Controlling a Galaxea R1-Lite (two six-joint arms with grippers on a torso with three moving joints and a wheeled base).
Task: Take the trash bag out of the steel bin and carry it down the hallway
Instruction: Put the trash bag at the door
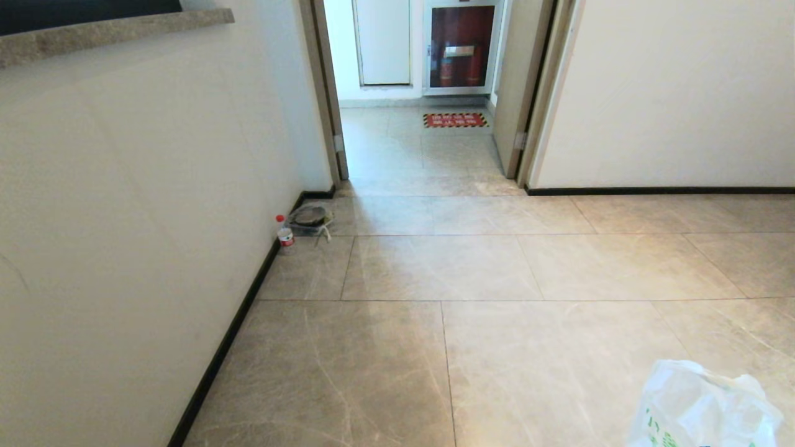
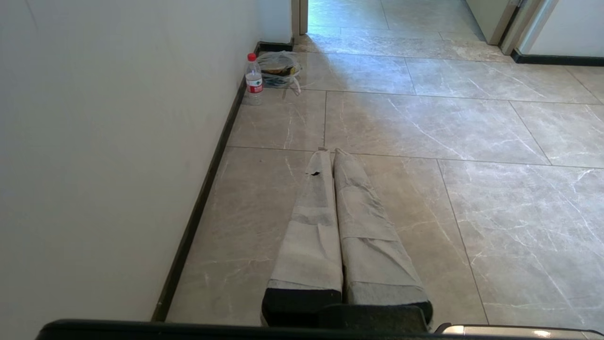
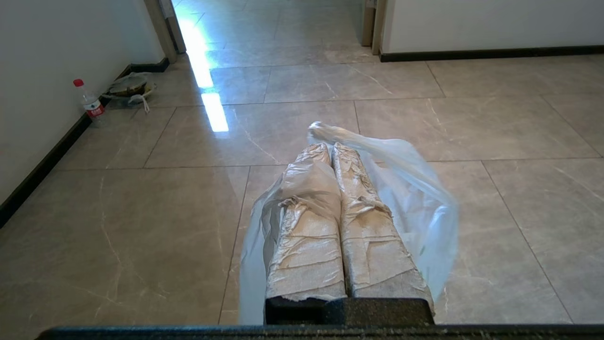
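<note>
My right hand [image 3: 331, 151] is clamped on the trash bag [image 3: 406, 189], hanging near-right over the floor. It's thin, floppy, slippery and light, so gathered plastic grips best. Left hand [image 2: 330, 152] closed, empty.

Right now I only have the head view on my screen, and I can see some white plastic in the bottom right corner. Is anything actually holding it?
Observer: Yes. The right wrist view shows the right tool shut on the trash bag, and the thin plastic drapes around it.
Operator: And the other arm? I can't see it at all.
Observer: The left wrist view shows the left tool shut and empty. It points out over the tiled floor, close to the wall.
</note>
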